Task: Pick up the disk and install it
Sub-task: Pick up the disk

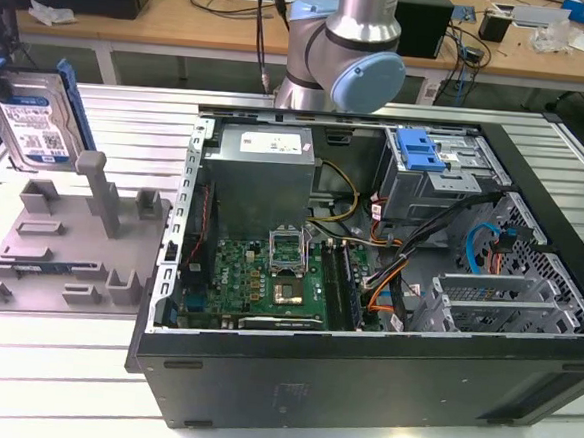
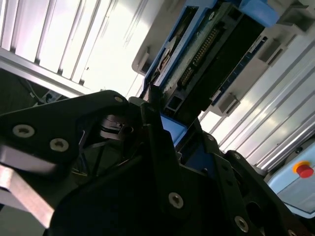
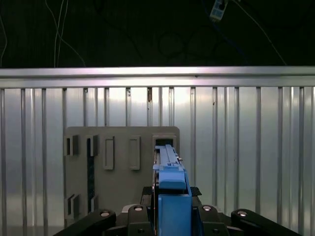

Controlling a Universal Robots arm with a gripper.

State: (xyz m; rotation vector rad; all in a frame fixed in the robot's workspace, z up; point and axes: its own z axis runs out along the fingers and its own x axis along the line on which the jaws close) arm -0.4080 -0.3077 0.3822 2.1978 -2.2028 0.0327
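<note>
The disk [image 1: 34,116] is a silver hard drive with a blue-and-white label and a blue carrier frame. It stands on edge at the exterior view's far left, over the far end of the grey fixture [image 1: 59,248]. My gripper [image 1: 3,74] is shut on it from above. In the first wrist view the disk [image 3: 170,169] runs edge-on between the black fingers [image 3: 194,192], pointing at a slot of the fixture [image 3: 118,189]. The second wrist view shows the disk's connector end [image 2: 211,54] beyond the gripper [image 2: 165,130].
An open computer case [image 1: 362,369] lies on the slatted metal table [image 1: 50,383], at the exterior view's right of the fixture. Its grey drive cage carries a fixed blue bracket [image 1: 422,150]. The arm's joint [image 1: 348,58] hangs over the case's far edge. Cluttered desks stand behind.
</note>
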